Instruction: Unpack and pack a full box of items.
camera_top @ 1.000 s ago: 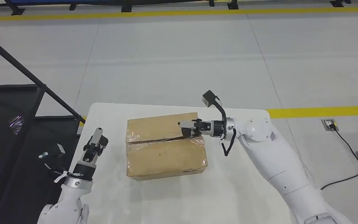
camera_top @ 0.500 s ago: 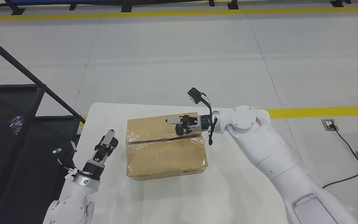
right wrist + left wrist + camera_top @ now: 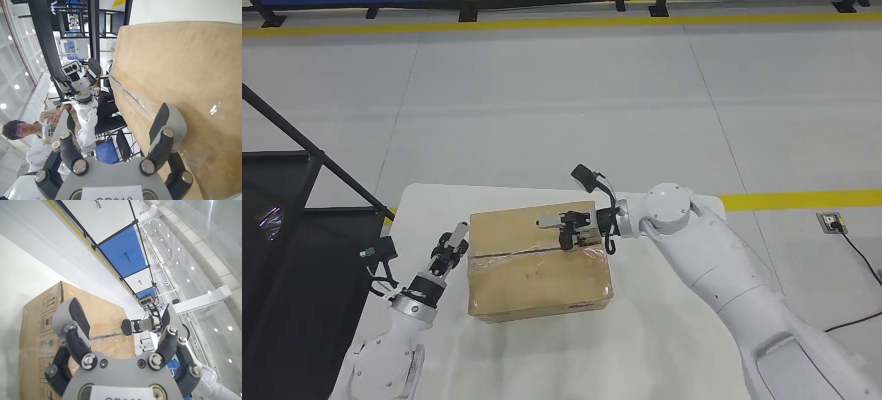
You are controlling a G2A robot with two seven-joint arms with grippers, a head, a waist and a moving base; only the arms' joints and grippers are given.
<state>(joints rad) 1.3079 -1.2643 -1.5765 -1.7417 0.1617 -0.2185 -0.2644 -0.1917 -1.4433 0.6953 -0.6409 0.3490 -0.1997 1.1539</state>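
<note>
Hanging unclenched, two grippers attend one taped box (image 3: 532, 275): left gripper (image 3: 453, 241) beside it, right gripper (image 3: 554, 224) above.

floor (image 3: 542, 90): pale grey, yellow line (image 3: 542, 23) | left: black frame (image 3: 302, 139) | blue wall panels (image 3: 124, 255) | ceiling lights (image 3: 192, 267) lit

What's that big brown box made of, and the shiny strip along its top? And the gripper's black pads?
The box looks like cardboard: matte tan, with printed handling symbols. The strip seems clear plastic tape, glossy and wrinkled over the seam. The pads on the left gripper look like black rubber, judging by their dull dimpled surface.
</note>
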